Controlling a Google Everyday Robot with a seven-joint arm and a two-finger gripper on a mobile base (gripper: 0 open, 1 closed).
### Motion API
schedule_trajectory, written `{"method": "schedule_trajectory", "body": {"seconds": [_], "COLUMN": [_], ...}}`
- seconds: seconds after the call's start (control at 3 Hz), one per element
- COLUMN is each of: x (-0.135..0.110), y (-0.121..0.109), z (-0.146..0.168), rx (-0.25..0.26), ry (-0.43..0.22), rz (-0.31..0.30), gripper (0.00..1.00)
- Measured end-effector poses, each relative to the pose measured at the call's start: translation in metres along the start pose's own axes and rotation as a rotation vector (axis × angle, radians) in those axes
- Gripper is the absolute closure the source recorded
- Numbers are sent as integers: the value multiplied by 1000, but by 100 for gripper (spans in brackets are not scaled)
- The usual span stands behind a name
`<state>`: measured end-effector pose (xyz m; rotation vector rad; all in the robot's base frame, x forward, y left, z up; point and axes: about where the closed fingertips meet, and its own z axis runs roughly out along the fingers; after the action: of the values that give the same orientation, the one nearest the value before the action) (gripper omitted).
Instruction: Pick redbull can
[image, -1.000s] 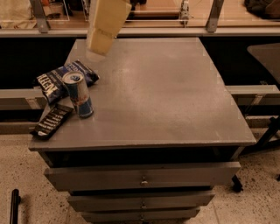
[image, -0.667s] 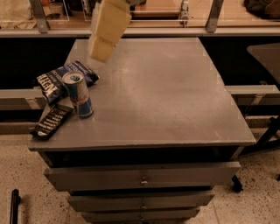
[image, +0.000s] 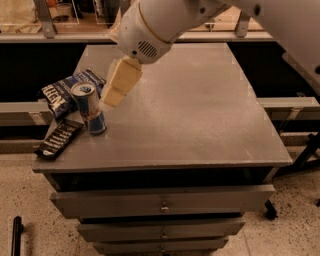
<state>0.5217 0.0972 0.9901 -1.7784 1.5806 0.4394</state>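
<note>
Arm (image: 165, 25) has dropped and swung left since a second ago, and is now angled steeply down-left over the cabinet top (image: 200, 110). Gripper (image: 112, 97) is still well above the table, coming down, probably for a side grab. Can't tell its jaw gap. Redbull can (image: 91, 107) stands upright just left of the jaws, not yet grasped.

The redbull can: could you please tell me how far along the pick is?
Done: the gripper has come partway down over the table, close beside the top of the redbull can. In hand: the approach. No grasp shows, and the can stands upright on the table, next to the dark blue snack bag and the black candy bar wrapper. Left: gripping the can and lifting it.
</note>
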Motion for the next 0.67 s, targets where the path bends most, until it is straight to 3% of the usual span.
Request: {"method": "schedule_trajectory", "body": {"seconds": [0.67], "x": [28], "y": [-8], "z": [58], "rx": [-20], "ry": [-85], "rz": [85], "gripper": [0]}}
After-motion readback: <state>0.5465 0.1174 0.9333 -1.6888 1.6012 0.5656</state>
